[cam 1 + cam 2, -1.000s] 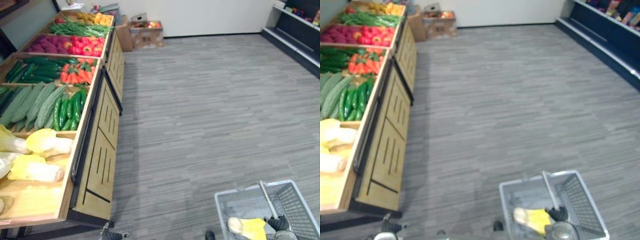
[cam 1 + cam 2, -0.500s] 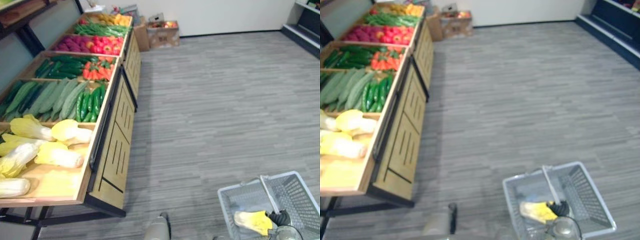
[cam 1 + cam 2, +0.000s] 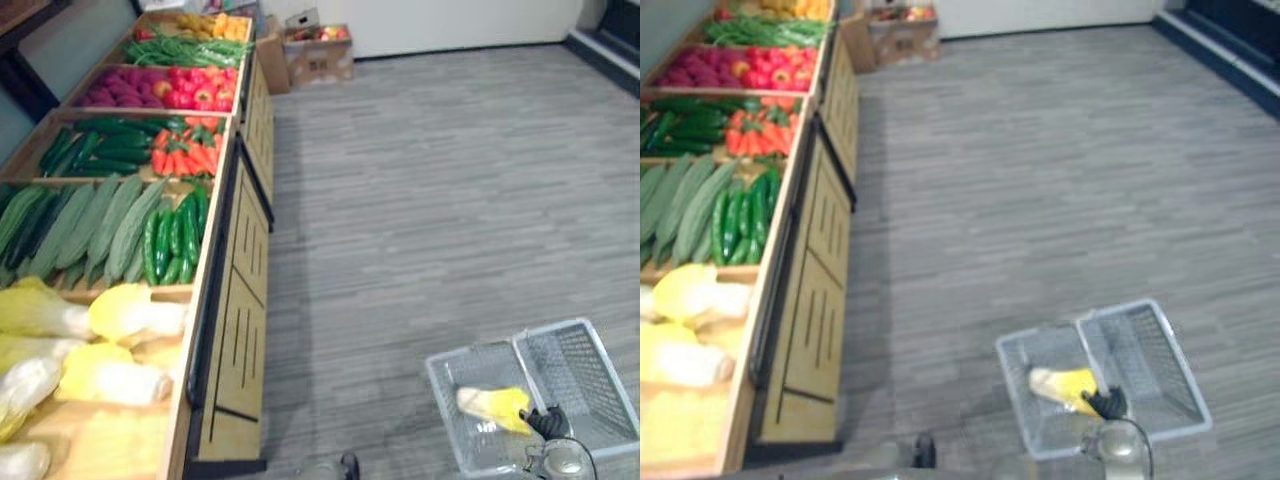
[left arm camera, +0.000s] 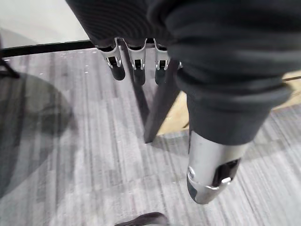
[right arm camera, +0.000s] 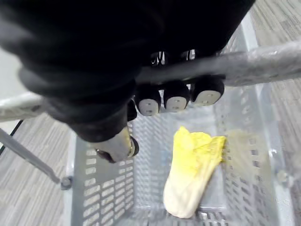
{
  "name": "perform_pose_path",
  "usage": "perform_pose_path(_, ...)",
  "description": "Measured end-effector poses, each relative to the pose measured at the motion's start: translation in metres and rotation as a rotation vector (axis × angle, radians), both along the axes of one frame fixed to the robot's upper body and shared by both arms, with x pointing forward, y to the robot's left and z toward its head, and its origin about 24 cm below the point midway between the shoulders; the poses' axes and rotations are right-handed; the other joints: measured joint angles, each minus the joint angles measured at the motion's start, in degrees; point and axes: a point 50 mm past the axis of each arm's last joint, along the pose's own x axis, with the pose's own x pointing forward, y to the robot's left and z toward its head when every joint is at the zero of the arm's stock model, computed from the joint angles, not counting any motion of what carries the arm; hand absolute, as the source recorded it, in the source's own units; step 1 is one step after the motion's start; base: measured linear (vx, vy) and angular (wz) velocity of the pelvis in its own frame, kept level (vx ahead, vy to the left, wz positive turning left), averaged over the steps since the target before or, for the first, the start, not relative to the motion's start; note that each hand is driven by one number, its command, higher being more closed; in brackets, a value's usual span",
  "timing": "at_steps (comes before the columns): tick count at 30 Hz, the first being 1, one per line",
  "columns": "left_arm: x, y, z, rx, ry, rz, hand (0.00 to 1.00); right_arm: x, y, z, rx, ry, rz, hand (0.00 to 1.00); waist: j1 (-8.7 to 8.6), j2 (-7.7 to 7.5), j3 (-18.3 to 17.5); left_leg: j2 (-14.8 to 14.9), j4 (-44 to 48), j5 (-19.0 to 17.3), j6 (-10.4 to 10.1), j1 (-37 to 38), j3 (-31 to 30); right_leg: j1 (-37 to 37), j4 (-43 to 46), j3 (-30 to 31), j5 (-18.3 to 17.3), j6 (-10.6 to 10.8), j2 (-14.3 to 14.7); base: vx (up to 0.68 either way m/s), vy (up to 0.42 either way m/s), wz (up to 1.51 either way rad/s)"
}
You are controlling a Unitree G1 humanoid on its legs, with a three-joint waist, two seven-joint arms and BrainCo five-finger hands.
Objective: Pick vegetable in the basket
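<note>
While clamped round the handle (image 5: 263,61) with the right hand (image 5: 176,96), fingers curled about the bar, held the grey wire basket (image 3: 585,370) over the striped floor (image 3: 420,200). Had one yellow cabbage (image 3: 492,403) lying on the basket's bottom, just beside that hand. Hung the left hand (image 4: 136,61) above the floor, fingers straight, apart from the thumb, grasping nothing. Had the wooden produce stand (image 3: 235,330) to the left, more cabbages (image 3: 130,315) on its near end

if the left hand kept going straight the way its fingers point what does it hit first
Most likely the grey floor; the left hand points down at it. The stand's dark leg runs close beside, depth unclear.
</note>
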Motion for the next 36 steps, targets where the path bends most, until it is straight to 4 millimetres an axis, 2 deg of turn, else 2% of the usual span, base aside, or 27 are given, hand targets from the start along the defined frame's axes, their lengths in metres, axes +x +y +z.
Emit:
perform_pose_path(1,0.006,0.004,0.003,0.015,-0.022,-0.022,0.0,0.0,0.004,-0.002,0.013,-0.002,0.0,1.0,-0.66,-0.01,-0.1,0.3,-1.4,0.3,0.8,2.5,-0.2,-0.8,4.4,-0.3,3.1,1.0,0.1,0.34,0.068,0.19)
perform_pose_path(2,0.011,0.007,0.005,0.026,-0.039,-0.028,0.0,0.001,0.008,-0.003,0.024,-0.004,0.001,1.0,-0.99,-0.55,0.0,0.5,-2.1,0.2,1.1,3.7,-0.4,-1.7,8.1,-0.7,3.2,1.5,0.3,0.38,0.04,0.26)
perform_pose_path(3,0.024,0.012,0.009,0.044,-0.078,-0.038,0.0,0.003,0.013,-0.004,0.039,-0.013,0.003,1.0,-1.08,-1.12,0.2,0.8,-2.9,0.1,1.1,5.8,-1.8,-4.2,16.0,-1.8,2.7,0.7,1.3,0.32,-0.02,0.33)
perform_pose_path(5,0.044,0.012,0.013,0.048,-0.133,-0.052,0.0,0.002,0.011,-0.004,0.039,-0.015,-0.011,1.0,-1.55,-1.44,0.4,1.4,-4.5,0.1,1.1,9.6,-5.2,-7.3,26.5,-4.5,0.5,-2.7,2.2,0.33,-0.081,0.43)
perform_pose_path(6,0.049,0.011,0.014,0.047,-0.143,-0.053,0.0,0.002,0.011,-0.004,0.039,-0.016,-0.016,1.0,-1.87,-1.51,0.5,1.5,-4.7,0.1,1.1,10.6,-6.1,-8.1,28.3,-4.8,-0.3,-4.0,2.2,0.29,-0.146,0.5)
perform_pose_path(7,0.056,0.011,0.015,0.046,-0.16,-0.057,0.0,0.003,0.01,-0.002,0.037,-0.025,-0.019,1.0,-2.77,-1.76,0.8,1.7,-5.1,0.1,1.1,12.5,-7.9,-9.3,29.5,-4.8,-2.1,-6.4,2.3,0.27,-0.203,0.55)
perform_pose_path(8,0.063,0.009,0.017,0.044,-0.175,-0.067,0.0,0.003,0.008,0.0,0.037,-0.037,-0.032,1.0,-3.33,-1.83,1.0,2.0,-5.2,0.1,1.1,13.8,-9.1,-10.9,28.2,-4.5,-3.1,-7.7,2.4,0.26,-0.233,0.54)
perform_pose_path(9,0.066,0.008,0.017,0.042,-0.183,-0.07,0.0,0.003,0.007,0.001,0.035,-0.044,-0.038,1.0,-3.67,-1.84,1.2,2.2,-5.2,0.1,1.1,14.3,-10.0,-11.8,26.5,-4.3,-3.6,-7.6,2.4,0.24,-0.285,0.55)
perform_pose_path(10,0.071,0.006,0.018,0.04,-0.194,-0.076,0.0,0.002,0.005,0.002,0.031,-0.051,-0.044,1.0,-4.14,-1.73,1.9,3.1,-5.2,0.0,0.9,15.3,-11.2,-12.8,21.0,-3.8,-5.0,-7.2,3.0,0.27,-0.369,0.55)
perform_pose_path(11,0.075,0.005,0.018,0.037,-0.203,-0.08,0.0,0.0,0.005,0.001,0.033,-0.047,-0.047,1.0,-4.13,-1.75,2.9,4.3,-5.2,-0.2,0.6,16.6,-11.2,-12.2,10.6,-3.1,-5.6,-6.4,3.8,0.22,-0.312,0.53)
perform_pose_path(12,0.074,0.003,0.018,0.031,-0.202,-0.077,0.0,-0.002,0.007,0.0,0.038,-0.041,-0.051,1.0,-4.13,-2.02,3.0,4.8,-5.2,-0.5,0.0,17.0,-11.2,-11.6,4.4,-2.6,-5.4,-6.1,4.2,0.27,-0.428,0.54)
perform_pose_path(13,0.07,0.005,0.017,0.034,-0.194,-0.062,0.0,-0.008,0.01,-0.004,0.052,-0.027,-0.059,1.0,-4.26,-2.81,2.9,5.9,-5.1,-2.4,-2.9,17.5,-11.3,-9.4,-10.0,-1.7,-3.7,-4.4,4.9,0.24,-0.433,0.6)
perform_pose_path(14,0.067,0.007,0.016,0.038,-0.184,-0.048,0.0,-0.018,0.012,-0.009,0.063,0.0,-0.081,1.0,-4.4,-4.07,2.8,6.5,-5.1,-6.0,-5.5,18.3,-12.8,-5.5,-20.1,-0.1,-5.5,1.0,5.1,0.28,-0.505,0.58)
perform_pose_path(15,0.067,0.002,0.014,0.019,-0.177,-0.045,0.0,-0.02,0.009,-0.009,0.062,0.01,-0.094,1.0,-4.16,-3.18,3.0,8.0,-5.2,-7.5,-6.7,18.2,-13.4,-4.2,-22.4,-0.8,-7.9,1.4,6.4,0.17,-0.345,0.36)
perform_pose_path(16,0.064,-0.012,0.008,-0.023,-0.155,-0.042,0.0,-0.016,0.005,-0.008,0.055,0.019,-0.108,1.0,-3.86,-1.56,3.6,9.8,-5.2,-8.0,-7.0,17.2,-14.2,-4.9,-22.6,-1.7,-7.8,0.5,8.3,0.1,-0.191,0.1)
perform_pose_path(18,0.051,-0.02,0.001,-0.046,-0.107,-0.044,0.0,-0.015,0.009,-0.01,0.069,0.017,-0.116,1.0,-4.05,-1.27,3.6,9.2,-6.2,-5.9,-7.0,17.3,-14.8,-6.1,-19.8,-1.8,-9.5,-0.4,8.6,0.12,-0.156,0.03)
perform_pose_path(19,0.045,-0.02,0.0,-0.047,-0.088,-0.041,0.0,-0.017,0.01,-0.011,0.074,0.021,-0.119,1.0,-4.03,-1.2,3.4,9.2,-6.2,-5.4,-7.4,17.5,-15.3,-7.0,-17.5,-1.9,-11.6,-0.9,8.7,0.14,-0.152,0.06)
perform_pose_path(22,0.031,-0.016,-0.002,-0.048,-0.061,0.005,0.0,-0.027,0.009,-0.016,0.085,0.052,-0.147,1.0,-3.94,-0.86,2.5,10.1,-5.1,-4.3,-8.4,16.4,-16.3,-6.6,-17.8,-3.6,-13.4,-1.6,9.1,0.14,-0.156,0.21)
perform_pose_path(25,0.015,-0.013,-0.004,-0.041,-0.024,0.042,0.0,-0.047,0.011,-0.026,0.103,0.12,-0.175,1.0,-4.18,0.17,0.5,10.9,2.8,-3.3,-10.0,10.8,-19.6,-4.7,-21.1,-6.3,-13.5,-1.9,9.5,0.18,-0.113,0.4)
perform_pose_path(27,0.007,-0.012,-0.004,-0.04,-0.005,0.053,0.0,-0.057,0.012,-0.03,0.109,0.154,-0.183,1.0,-4.12,0.75,-0.2,10.8,11.4,-1.9,-12.5,6.2,-21.8,-2.2,-23.0,-8.7,-13.6,-2.8,9.7,0.22,-0.09,0.48)
perform_pose_path(28,0.001,-0.012,-0.005,-0.04,0.008,0.059,0.0,-0.06,0.012,-0.031,0.112,0.166,-0.186,1.0,-4.12,0.82,-0.4,10.7,17.4,0.3,-14.2,3.5,-22.6,-0.5,-23.6,-10.0,-13.8,-3.2,9.9,0.25,-0.104,0.52)
perform_pose_path(30,-0.002,-0.011,-0.005,-0.039,0.019,0.073,0.0,-0.064,0.011,-0.032,0.111,0.176,-0.19,1.0,-3.98,0.62,-0.5,10.1,25.3,6.4,-14.8,0.1,-22.8,2.6,-24.3,-11.4,-14.3,-4.1,9.9,0.27,-0.12,0.41)
perform_pose_path(31,-0.003,-0.011,-0.005,-0.042,0.018,0.08,0.0,-0.066,0.011,-0.032,0.11,0.179,-0.194,1.0,-3.22,0.09,-0.4,9.7,29.8,12.8,-15.9,-1.7,-21.7,5.3,-25.9,-11.7,-14.6,-4.7,9.3,0.28,-0.128,0.09)
perform_pose_path(32,-0.006,-0.015,-0.006,-0.053,0.025,0.087,0.0,-0.067,0.007,-0.031,0.1,0.178,-0.196,1.0,-2.11,-0.45,0.0,10.4,35.0,13.7,-16.0,-3.7,-20.0,7.6,-27.6,-11.9,-14.4,-5.3,9.0,0.27,-0.115,0.02)
perform_pose_path(33,-0.006,-0.018,-0.007,-0.061,0.025,0.09,0.0,-0.066,0.005,-0.03,0.093,0.176,-0.195,1.0,-1.92,-0.03,0.1,10.9,36.7,10.9,-15.4,-4.7,-18.5,9.0,-28.4,-12.2,-14.3,-5.4,9.2,0.17,-0.059,0.0)
perform_pose_path(35,-0.005,-0.026,-0.008,-0.079,0.017,0.1,0.0,-0.064,0.004,-0.028,0.095,0.161,-0.211,1.0,-1.71,0.09,0.1,11.6,34.9,3.1,-12.3,-7.7,-13.0,12.4,-31.1,-12.5,-14.3,-5.4,8.5,0.17,0.005,0.03)
perform_pose_path(36,-0.005,-0.027,-0.009,-0.078,0.015,0.104,0.0,-0.063,0.004,-0.028,0.096,0.154,-0.214,1.0,-1.7,0.14,0.1,11.7,32.4,2.3,-11.6,-8.2,-11.9,13.0,-31.6,-12.6,-14.3,-5.4,8.2,0.17,0.07,-0.02)
